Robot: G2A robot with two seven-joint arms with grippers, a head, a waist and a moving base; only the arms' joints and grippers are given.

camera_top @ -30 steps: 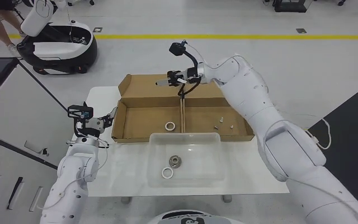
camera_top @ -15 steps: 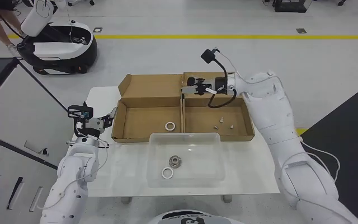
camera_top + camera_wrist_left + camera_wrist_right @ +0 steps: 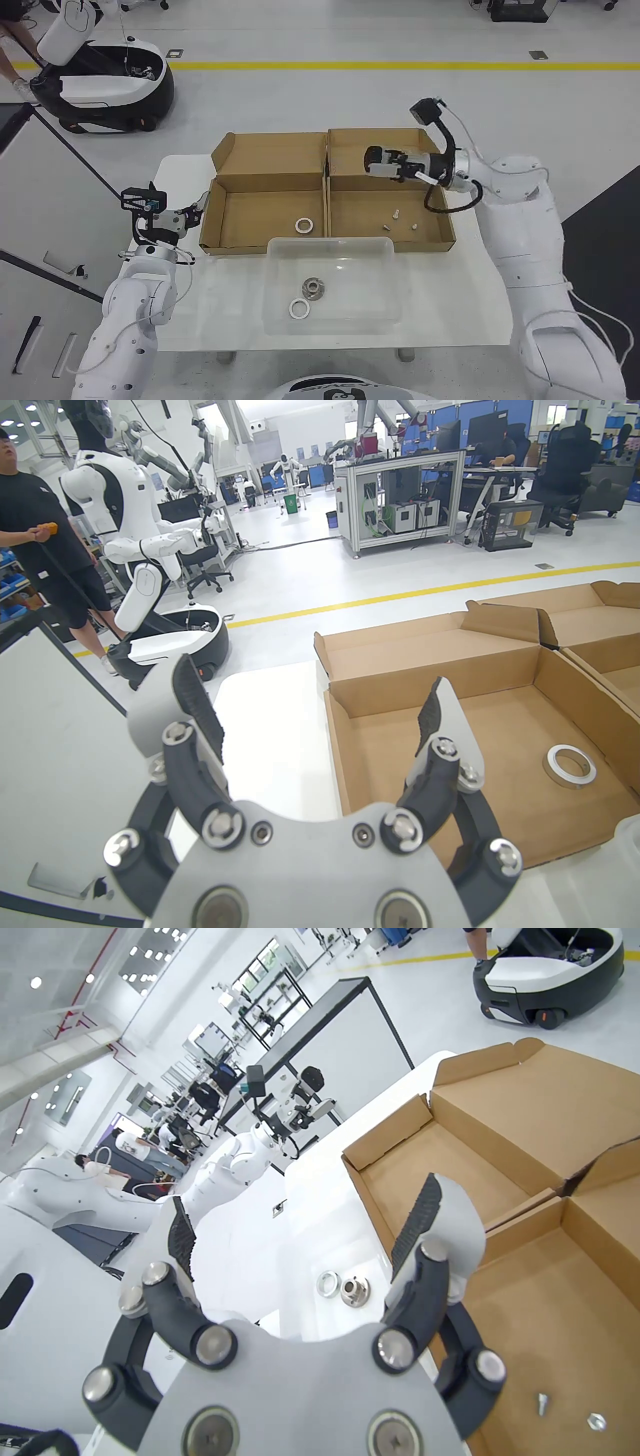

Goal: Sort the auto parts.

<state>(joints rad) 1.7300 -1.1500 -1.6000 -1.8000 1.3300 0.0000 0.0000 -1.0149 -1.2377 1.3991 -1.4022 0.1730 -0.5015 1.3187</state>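
Two open cardboard boxes stand side by side on the white table. The left box (image 3: 262, 215) holds a silver ring (image 3: 305, 225) (image 3: 570, 767). The right box (image 3: 385, 215) holds three small metal parts. In front of them a clear plastic tray (image 3: 375, 250) holds another ring (image 3: 298, 309) (image 3: 327, 1284) and a flanged hub (image 3: 314, 289) (image 3: 355, 1291). My right gripper (image 3: 368, 160) (image 3: 305, 1223) hangs open and empty above the right box's rear part. My left gripper (image 3: 197, 211) (image 3: 315, 705) is open and empty just left of the left box.
The box lids (image 3: 270, 155) lie folded back behind the boxes, and a cardboard wall (image 3: 326, 205) divides the two. Bare table (image 3: 225, 315) lies left of the tray. Another white robot on a black base (image 3: 100, 75) stands on the floor beyond the table's far left.
My right arm has swung to the right, from above the left box's lid to above the right box. The left arm and the parts have not moved.
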